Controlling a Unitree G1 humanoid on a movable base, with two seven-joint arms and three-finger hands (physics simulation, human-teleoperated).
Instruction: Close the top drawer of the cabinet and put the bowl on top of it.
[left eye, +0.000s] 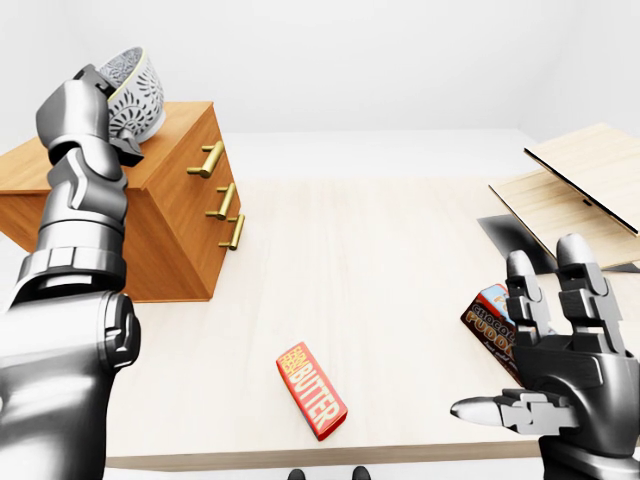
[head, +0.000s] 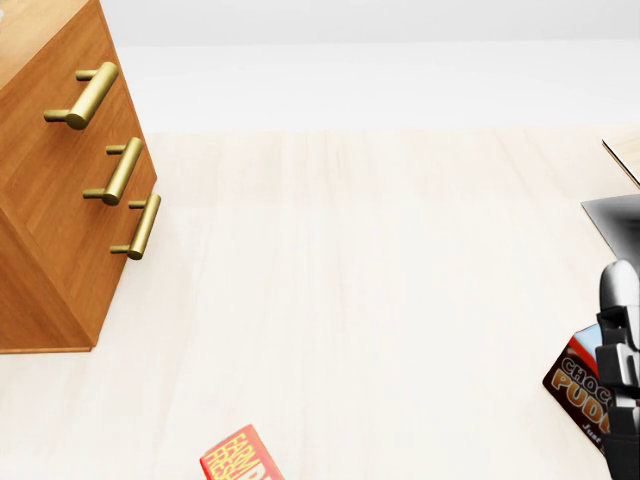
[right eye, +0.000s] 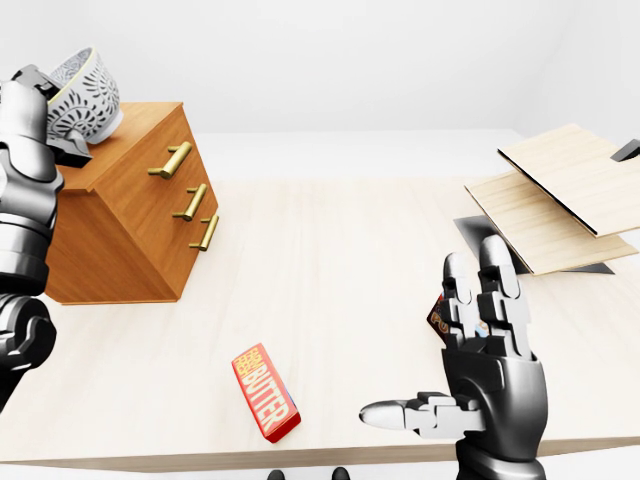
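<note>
The white patterned bowl (left eye: 140, 88) is tilted above the left part of the wooden cabinet's top (left eye: 160, 140) in the left-eye view. My left hand (left eye: 112, 110) is shut on it, raised at the upper left, and hides the bowl's left side. The cabinet (left eye: 170, 220) shows three brass handles in one line, and the top drawer (left eye: 207, 160) looks pushed in flush. At the lower right my right hand (left eye: 515, 340) hovers over the table, open, palm away, thumb pointing left, holding nothing.
A red butter box (left eye: 311, 390) lies near the pale table's bottom edge (left eye: 300, 458). A chocolate pudding box (left eye: 492, 318) lies partly behind my right hand. Light wooden boards (left eye: 575, 190) over a dark patch stand at the right.
</note>
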